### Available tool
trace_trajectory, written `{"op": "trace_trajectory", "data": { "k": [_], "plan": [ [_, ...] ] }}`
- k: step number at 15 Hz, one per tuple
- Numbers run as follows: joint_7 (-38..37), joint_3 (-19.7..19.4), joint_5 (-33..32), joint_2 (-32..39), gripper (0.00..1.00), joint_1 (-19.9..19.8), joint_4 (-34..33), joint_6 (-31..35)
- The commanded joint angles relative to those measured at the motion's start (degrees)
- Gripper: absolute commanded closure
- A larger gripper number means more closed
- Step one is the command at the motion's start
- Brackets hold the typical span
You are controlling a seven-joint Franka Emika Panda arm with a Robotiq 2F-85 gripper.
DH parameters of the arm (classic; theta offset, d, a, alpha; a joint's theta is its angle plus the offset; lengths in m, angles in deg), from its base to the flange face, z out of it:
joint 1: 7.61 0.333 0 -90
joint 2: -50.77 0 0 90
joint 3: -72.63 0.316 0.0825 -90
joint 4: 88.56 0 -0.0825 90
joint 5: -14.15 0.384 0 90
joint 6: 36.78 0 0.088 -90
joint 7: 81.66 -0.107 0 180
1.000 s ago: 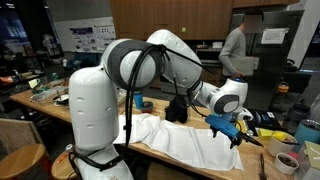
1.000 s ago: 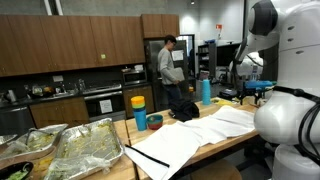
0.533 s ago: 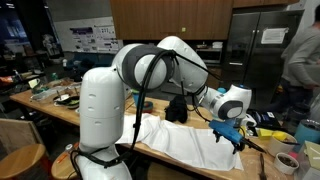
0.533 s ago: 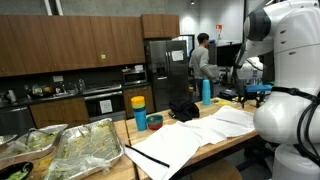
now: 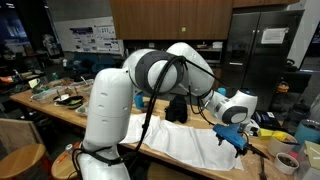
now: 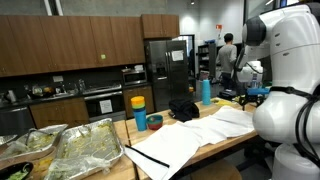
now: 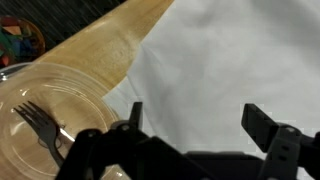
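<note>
Hand, jaws wide and empty, hangs over a white, wrinkled cloth spread on the wooden table.

free room over white cloth, bowl beside

In an exterior view the robot's white arm fills the right side. Its gripper hangs over the far end of a wooden table, too small here to tell how its jaws stand. A white cloth lies spread across the table, reaching toward the gripper. Just behind the cloth sits a black bundle, with a blue bottle upright beyond it. Further left stand a yellow and blue container and a small bowl just beside it, then foil trays of food. A person stands in the background near a dark refrigerator.
</note>
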Motion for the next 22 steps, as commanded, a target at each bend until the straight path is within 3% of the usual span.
{"op": "trace_trajectory", "data": {
  "k": [1, 15, 16, 17, 22],
  "plan": [
    [1.4, 1.43, 1.69, 2.75, 0.0, -2.1, -3.38, -0.6],
    [0.79, 2.98, 1.48, 7.35, 0.0, -4.34, -7.79, -0.81],
    [0.78, 3.02, 1.45, 7.53, 0.17, -4.44, -8.02, -0.87],
    [0.74, 3.1, 1.49, 7.62, 0.26, -4.53, -7.93, -0.8],
    [0.55, 3.17, 1.79, 8.16, 0.62, -5.12, -8.64, -1.32]
  ]
}}
